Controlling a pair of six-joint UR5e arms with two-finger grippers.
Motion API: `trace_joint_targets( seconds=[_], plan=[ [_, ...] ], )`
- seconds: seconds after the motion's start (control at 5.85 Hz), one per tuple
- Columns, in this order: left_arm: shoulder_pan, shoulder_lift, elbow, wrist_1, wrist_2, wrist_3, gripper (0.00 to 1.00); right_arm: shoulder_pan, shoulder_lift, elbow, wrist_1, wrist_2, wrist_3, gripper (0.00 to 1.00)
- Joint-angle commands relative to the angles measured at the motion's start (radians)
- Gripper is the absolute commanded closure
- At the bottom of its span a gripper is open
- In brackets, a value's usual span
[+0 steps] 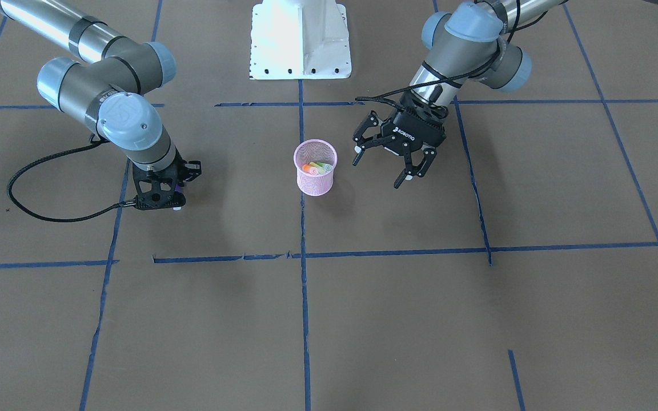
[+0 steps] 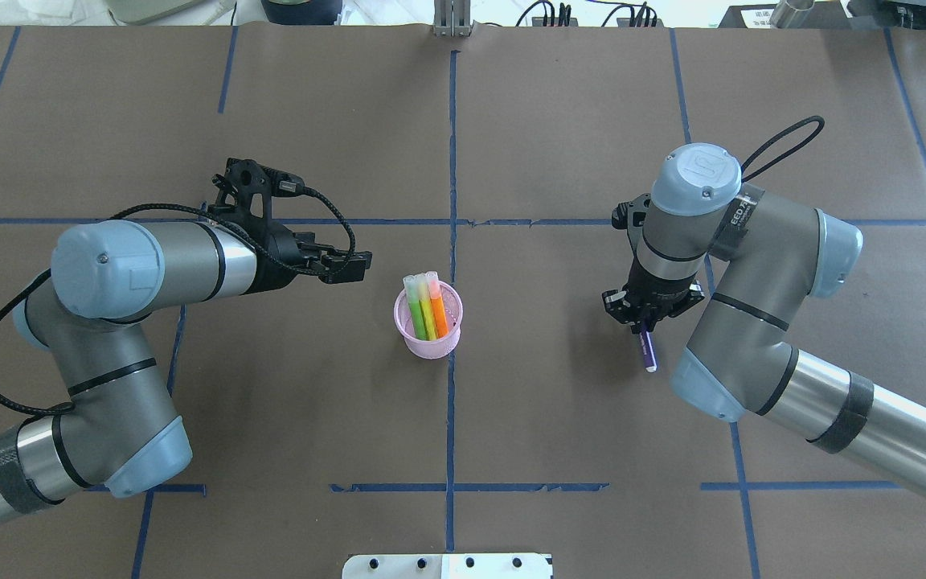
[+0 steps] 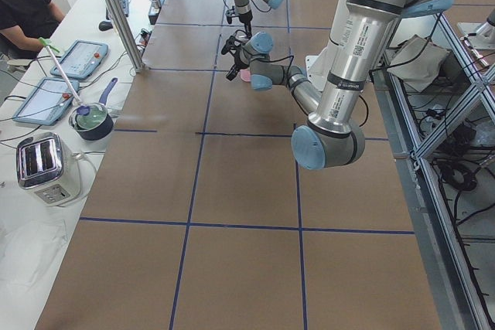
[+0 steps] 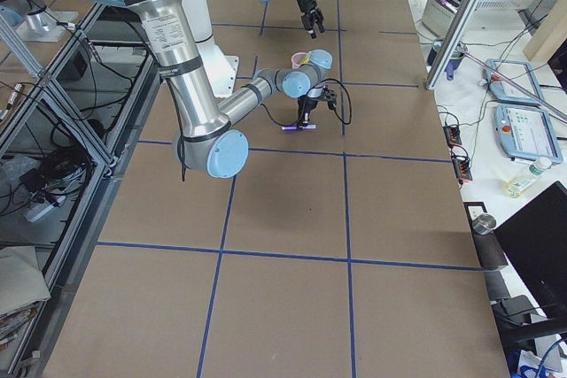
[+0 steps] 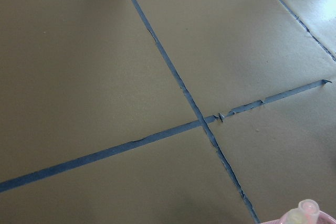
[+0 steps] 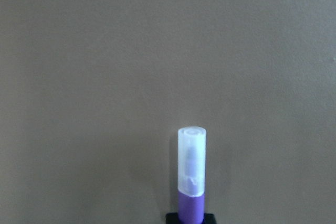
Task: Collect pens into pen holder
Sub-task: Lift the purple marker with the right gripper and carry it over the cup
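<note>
Right gripper (image 2: 645,322) is clamped on the purple pen (image 2: 648,352), low at the brown table (image 2: 559,418).
Mid-table, the pink pen holder (image 2: 431,346) stands upright, green and orange pens (image 2: 426,305) inside; beside it the left gripper (image 1: 378,166) hovers, fingers spread wide.

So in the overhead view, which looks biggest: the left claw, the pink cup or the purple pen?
1. left gripper, though it hangs nearer the camera.
2. pink cup.
3. purple pen, partly hidden.
</note>
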Motion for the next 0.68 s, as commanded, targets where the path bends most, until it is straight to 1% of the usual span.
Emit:
trace_joint_targets(
  seconds=[0.0,0.17,0.34,0.51],
  plan=[
    [0.0,0.0,-0.005,-0.002,0.0,0.0,0.01,0.022,0.015,0.096,0.002,-0.015,0.131,1.0],
    [0.0,0.0,-0.009,-0.002,0.0,0.0,0.01,-0.06,0.036,0.204,0.005,-0.21,0.274,1.0],
    [0.0,0.0,-0.008,-0.002,0.0,0.0,0.01,-0.109,0.068,0.301,0.011,-0.335,0.379,1.0],
    [0.0,0.0,-0.008,-0.003,0.0,0.002,0.01,-0.139,0.097,0.349,0.029,-0.414,0.471,1.0]
  ],
)
